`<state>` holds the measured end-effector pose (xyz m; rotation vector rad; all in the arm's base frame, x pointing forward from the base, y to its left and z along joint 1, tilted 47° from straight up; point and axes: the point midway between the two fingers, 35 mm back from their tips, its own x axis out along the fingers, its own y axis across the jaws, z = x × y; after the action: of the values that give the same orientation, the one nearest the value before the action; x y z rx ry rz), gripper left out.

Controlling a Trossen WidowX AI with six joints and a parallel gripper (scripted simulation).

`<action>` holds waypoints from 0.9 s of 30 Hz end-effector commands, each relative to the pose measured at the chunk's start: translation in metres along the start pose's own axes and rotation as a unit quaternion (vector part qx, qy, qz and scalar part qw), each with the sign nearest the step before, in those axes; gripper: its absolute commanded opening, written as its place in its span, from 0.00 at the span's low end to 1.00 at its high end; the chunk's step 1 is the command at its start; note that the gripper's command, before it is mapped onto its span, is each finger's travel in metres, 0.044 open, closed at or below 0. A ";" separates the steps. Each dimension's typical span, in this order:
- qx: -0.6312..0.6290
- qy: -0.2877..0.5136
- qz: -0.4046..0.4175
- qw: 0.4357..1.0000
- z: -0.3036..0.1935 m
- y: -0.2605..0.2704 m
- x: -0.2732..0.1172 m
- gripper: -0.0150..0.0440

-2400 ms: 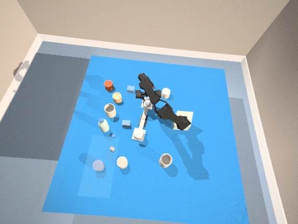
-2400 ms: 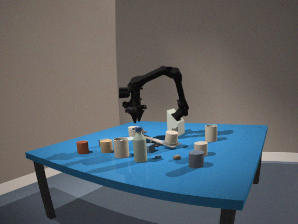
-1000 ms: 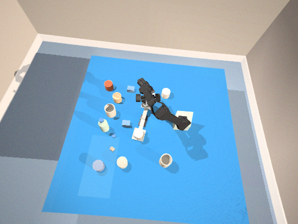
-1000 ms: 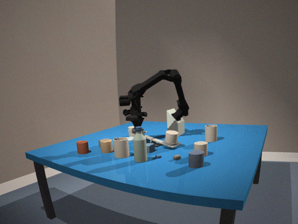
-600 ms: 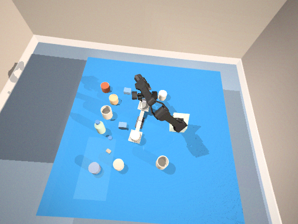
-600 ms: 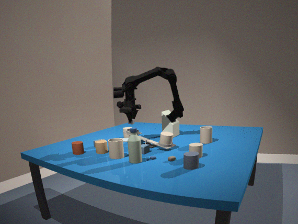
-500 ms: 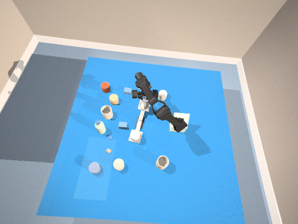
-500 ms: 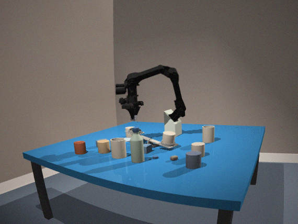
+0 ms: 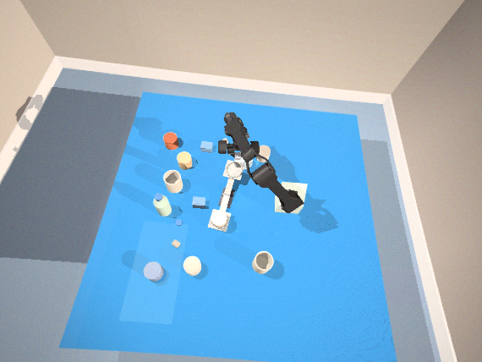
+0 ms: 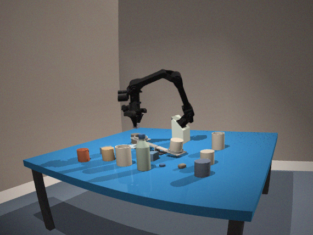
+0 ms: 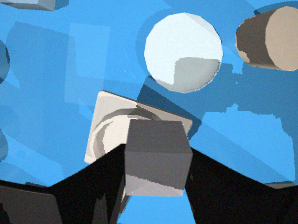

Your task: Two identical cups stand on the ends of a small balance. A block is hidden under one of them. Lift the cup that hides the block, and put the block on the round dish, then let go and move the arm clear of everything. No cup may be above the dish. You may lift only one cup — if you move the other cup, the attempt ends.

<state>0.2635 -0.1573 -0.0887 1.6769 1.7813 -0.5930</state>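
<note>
Black fingers clench a small grey block (image 11: pixel 156 156), with the gripper (image 10: pixel 136 122) raised above the far pan of the balance (image 9: pixel 228 186). Just beyond that pan lies the pale round dish (image 11: pixel 182 51), with a cup (image 11: pixel 269 38) standing beside it. The second cup (image 10: pixel 175 144) stands upright on the balance's near pan.

You see the claw (image 11: pixel 156 183) closed on the block (image 11: pixel 154 156), raised above the far end pad (image 11: pixel 109 129) of the balance (image 9: pixel 227 195). The dish (image 11: pixel 182 51) lies on the table (image 10: pixel 233 175) just beyond that pad, with a cup (image 11: pixel 273 38) standing to the dish's right. The other cup (image 9: pixel 219 218) stands on the balance's near end.
</note>
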 end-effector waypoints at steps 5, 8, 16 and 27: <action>-0.008 -0.004 0.000 1.000 0.044 -0.029 0.044 0.25; -0.012 -0.004 -0.001 1.000 0.058 -0.040 0.062 0.25; -0.012 -0.004 -0.001 1.000 0.061 -0.042 0.078 0.25; -0.013 -0.004 -0.001 1.000 0.061 -0.043 0.110 0.25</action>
<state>0.2249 -0.1233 -0.2115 1.6516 1.7970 -0.5712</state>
